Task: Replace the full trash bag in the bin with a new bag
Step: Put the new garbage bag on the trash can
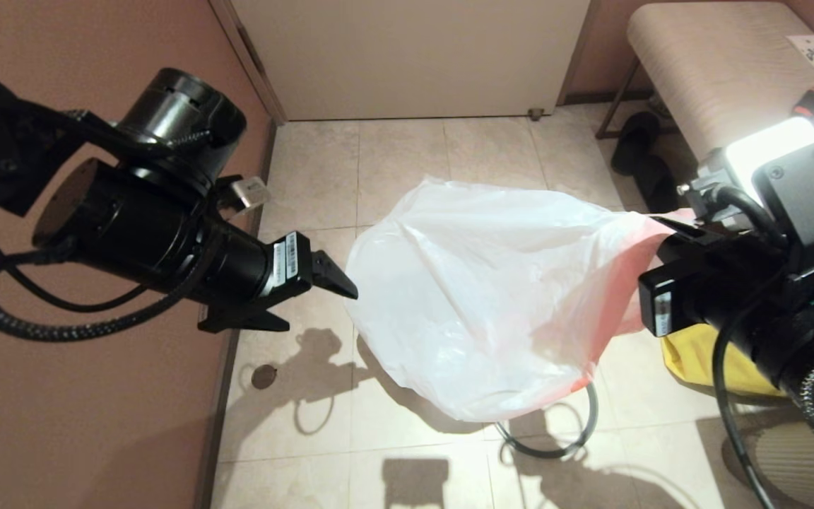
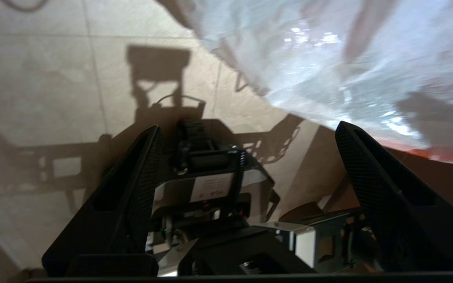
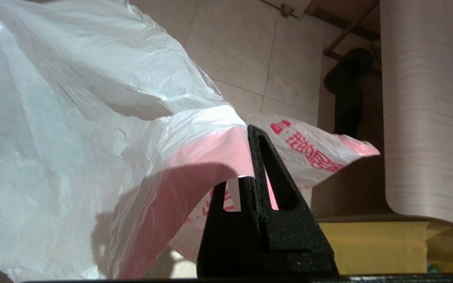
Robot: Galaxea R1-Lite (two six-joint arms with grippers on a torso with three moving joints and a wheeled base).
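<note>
The new bag [image 1: 478,297], thin translucent white plastic with a pink-red edge band, hangs puffed out in the air over the tiled floor. My right gripper [image 1: 665,226] is shut on its pink edge [image 3: 207,153], and red characters show on the flap [image 3: 317,153] beyond the fingers. My left gripper [image 1: 321,308] is open right beside the bag's left side, with nothing between its fingers [image 2: 144,177]. The grey hoop [image 1: 587,424] lies on the floor under the bag, partly covered. The bin and the full trash bag are out of view.
A yellow fabric bag [image 1: 689,360] sits on the floor below my right arm. A padded bench [image 1: 718,71] stands at the back right with dark objects [image 1: 636,155] under it. A brown wall [image 1: 61,424] runs close along the left; a white door [image 1: 414,56] is behind.
</note>
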